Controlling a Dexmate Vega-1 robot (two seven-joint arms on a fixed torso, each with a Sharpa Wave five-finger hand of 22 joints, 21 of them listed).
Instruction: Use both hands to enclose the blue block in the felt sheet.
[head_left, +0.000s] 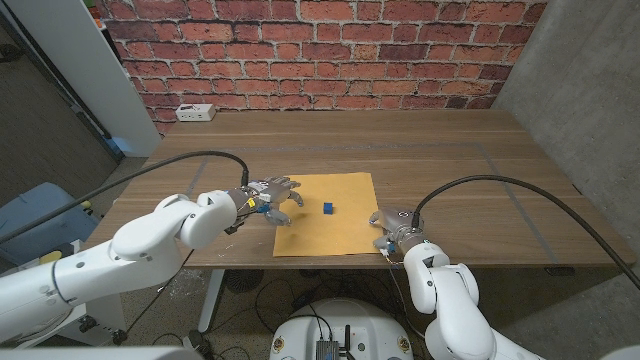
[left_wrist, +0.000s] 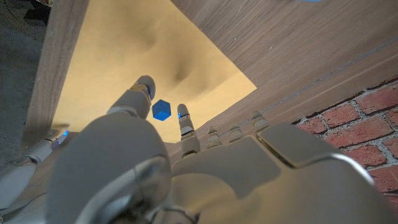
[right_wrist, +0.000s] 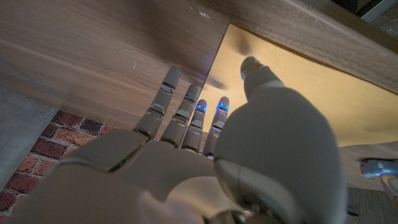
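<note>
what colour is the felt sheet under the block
Mustard yellow felt sheet, clearest in the head view.

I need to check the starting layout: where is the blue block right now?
In the head view the blue block sits near the middle of the yellow felt sheet, between the left hand and the right hand, touching neither.

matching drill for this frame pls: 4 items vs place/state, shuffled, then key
Items
1. block
2. felt
3. left hand
4. power strip

Place or state
A. white, at the table's far left corner by the brick wall
B. lies spread out on the table between the two hands
C. open, over the felt's left edge
D. blue, sits on the felt, toward its left half

Pairs: 1-D, 2-B, 3-C, 4-A
</note>
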